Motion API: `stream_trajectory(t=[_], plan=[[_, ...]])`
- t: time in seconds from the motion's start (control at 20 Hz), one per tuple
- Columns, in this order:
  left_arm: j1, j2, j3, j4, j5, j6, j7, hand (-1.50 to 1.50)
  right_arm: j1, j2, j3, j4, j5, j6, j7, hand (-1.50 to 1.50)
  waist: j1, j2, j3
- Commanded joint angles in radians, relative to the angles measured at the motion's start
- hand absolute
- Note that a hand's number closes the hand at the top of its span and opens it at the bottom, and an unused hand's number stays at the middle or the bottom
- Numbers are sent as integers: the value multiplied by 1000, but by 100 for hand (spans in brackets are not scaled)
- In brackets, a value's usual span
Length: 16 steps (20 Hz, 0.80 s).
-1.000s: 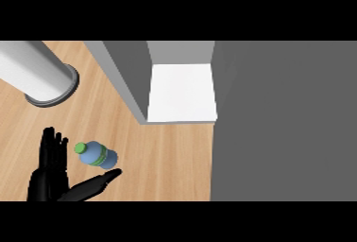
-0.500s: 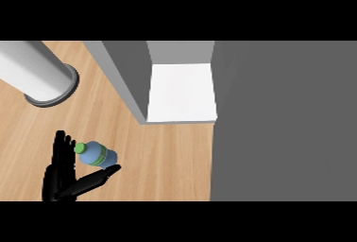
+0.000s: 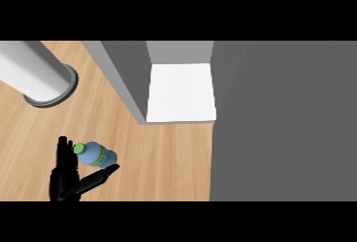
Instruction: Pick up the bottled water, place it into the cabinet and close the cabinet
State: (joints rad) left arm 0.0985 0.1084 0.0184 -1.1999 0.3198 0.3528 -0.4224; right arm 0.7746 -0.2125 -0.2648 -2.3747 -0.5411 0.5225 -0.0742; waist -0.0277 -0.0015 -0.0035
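The black left hand's (image 3: 67,177) fingers (image 3: 65,153) stand spread, thumb splayed, bracketing the small blue green-capped water bottle (image 3: 94,155) upright on the wooden surface (image 3: 167,160); the open white-floored cabinet (image 3: 181,92) lies up-right.

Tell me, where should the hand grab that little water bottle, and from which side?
Around its blue body, below the green cap. The water bottle stands upright on the wooden counter, so a sideways grip suits it. The hand already brackets it from the near left, fingers on the left and thumb under it. Coming from there is probably best.
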Motion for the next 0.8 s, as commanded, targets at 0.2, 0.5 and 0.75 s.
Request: stream_trajectory(t=[0.2, 0.5, 0.75], plan=[[-78, -9, 59, 188, 97, -237, -148, -150, 105, -6, -19, -205, -169, -32, 61, -150, 3, 1, 0], [-131, -40, 83, 382, 94, -340, -314, 150, 76, -24, -17, -206, -163, -69, 69, -150, 9, 4, -1], [-167, -56, 130, 360, 184, -416, -286, 150, 99, -51, -77, -198, -204, -48, 27, -150, 10, 0, 1]])
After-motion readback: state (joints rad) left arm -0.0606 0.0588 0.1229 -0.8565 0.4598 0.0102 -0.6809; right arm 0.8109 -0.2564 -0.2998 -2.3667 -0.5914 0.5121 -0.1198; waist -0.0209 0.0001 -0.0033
